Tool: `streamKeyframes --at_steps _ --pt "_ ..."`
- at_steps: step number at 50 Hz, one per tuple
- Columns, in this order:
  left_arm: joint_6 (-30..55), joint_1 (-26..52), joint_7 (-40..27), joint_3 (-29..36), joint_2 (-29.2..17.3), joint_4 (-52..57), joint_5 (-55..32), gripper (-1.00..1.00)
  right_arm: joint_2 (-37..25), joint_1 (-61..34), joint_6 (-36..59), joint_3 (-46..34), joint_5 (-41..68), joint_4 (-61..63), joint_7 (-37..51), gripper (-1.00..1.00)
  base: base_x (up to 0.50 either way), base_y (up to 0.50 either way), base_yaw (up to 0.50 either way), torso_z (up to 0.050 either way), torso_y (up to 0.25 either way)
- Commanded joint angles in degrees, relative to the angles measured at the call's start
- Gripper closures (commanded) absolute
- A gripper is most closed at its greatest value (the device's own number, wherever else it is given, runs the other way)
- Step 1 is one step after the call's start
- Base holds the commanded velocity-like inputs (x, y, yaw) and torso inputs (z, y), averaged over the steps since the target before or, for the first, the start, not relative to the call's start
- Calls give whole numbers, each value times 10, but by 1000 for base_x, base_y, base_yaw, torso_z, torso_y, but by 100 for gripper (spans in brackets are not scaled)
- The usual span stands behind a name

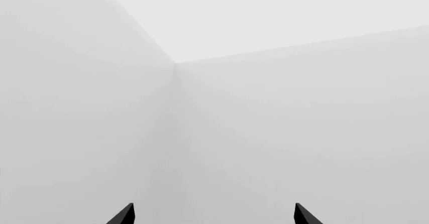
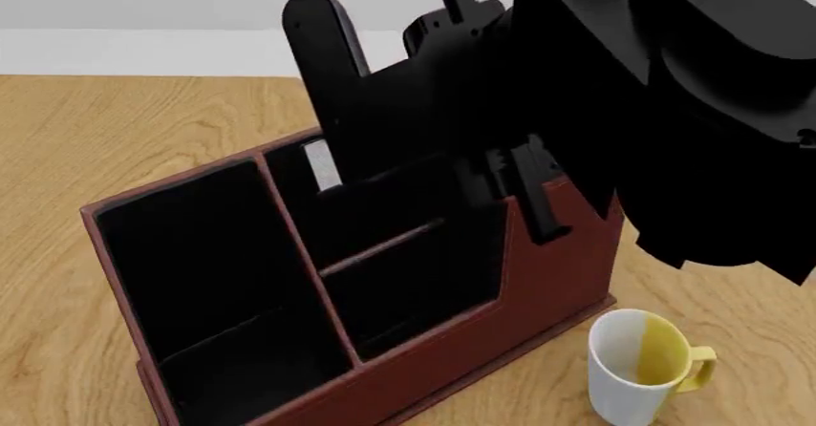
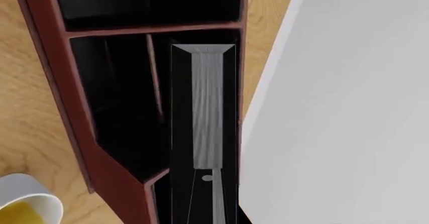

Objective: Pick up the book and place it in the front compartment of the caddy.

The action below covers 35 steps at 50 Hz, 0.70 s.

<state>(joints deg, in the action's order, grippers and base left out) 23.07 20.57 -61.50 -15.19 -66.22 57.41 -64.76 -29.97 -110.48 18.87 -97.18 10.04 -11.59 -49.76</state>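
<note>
The thin black rectangular hardcover book (image 3: 206, 108) with its pale page edge is held by the right gripper at the dark red-brown wooden caddy (image 2: 548, 283), which is sitting on the light wooden surface (image 2: 115, 130). In the right wrist view the book is showing along the caddy's outer wall, on the wall side of a thin red-brown divider; which compartment that is by name, and whether the book is in it yet, I cannot tell. In the head view only a small grey patch of the book is showing behind the bulky black right arm (image 2: 663, 101), which is reaching down over the caddy's far side. The right gripper (image 3: 206, 204) is showing only as dark fingers flanking the book's near end, and they are holding it. The left gripper (image 1: 213, 215) is pointing at blank white walls, its two black fingertips (image 1: 124, 215) spread wide with nothing between them. A white mug with a yellow interior (image 2: 637, 364) is standing just beside the caddy's near corner.
</note>
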Motion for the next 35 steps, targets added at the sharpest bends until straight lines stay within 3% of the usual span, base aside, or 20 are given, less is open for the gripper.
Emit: streamKeyframes --at_steps 1,35 --pt "-2 -11 0 -7 -1 1 2 -100 25 28 -51 7 -42 -69 44 100 0 0 0 0 0" --pt "-10 -75 8 -56 8 5 15 -100 118 99 -189 17 -71 -263 128 100 0 0 0 0 1"
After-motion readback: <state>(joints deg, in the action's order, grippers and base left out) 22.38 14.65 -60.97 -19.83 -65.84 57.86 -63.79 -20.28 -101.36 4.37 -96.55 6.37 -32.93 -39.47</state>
